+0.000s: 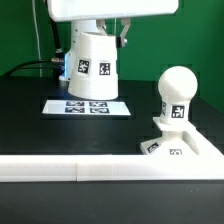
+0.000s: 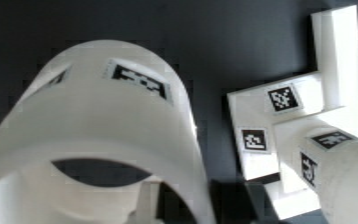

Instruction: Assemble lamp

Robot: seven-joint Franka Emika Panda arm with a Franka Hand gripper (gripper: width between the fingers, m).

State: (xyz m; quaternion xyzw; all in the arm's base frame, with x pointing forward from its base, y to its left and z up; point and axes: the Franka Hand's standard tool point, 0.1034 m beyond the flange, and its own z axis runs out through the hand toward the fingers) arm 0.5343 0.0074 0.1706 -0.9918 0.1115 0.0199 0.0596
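The white truncated-cone shade (image 1: 90, 66) hangs under my gripper (image 1: 97, 36) at the back, just above and behind the marker board (image 1: 88, 105). The gripper is shut on the shade's narrow top rim. In the wrist view the shade (image 2: 105, 110) fills the left half of the picture, and my fingers show at the bottom edge. The ball-shaped bulb (image 1: 177, 90) stands upright on the low angular base (image 1: 168, 142) at the exterior view's right. The base (image 2: 286, 98) and part of the bulb (image 2: 345, 185) also show beside the shade in the wrist view.
A white L-shaped rail (image 1: 100, 165) runs along the front of the black table and up its right side, against the base. Black cables (image 1: 40, 62) hang at the back left before the green backdrop.
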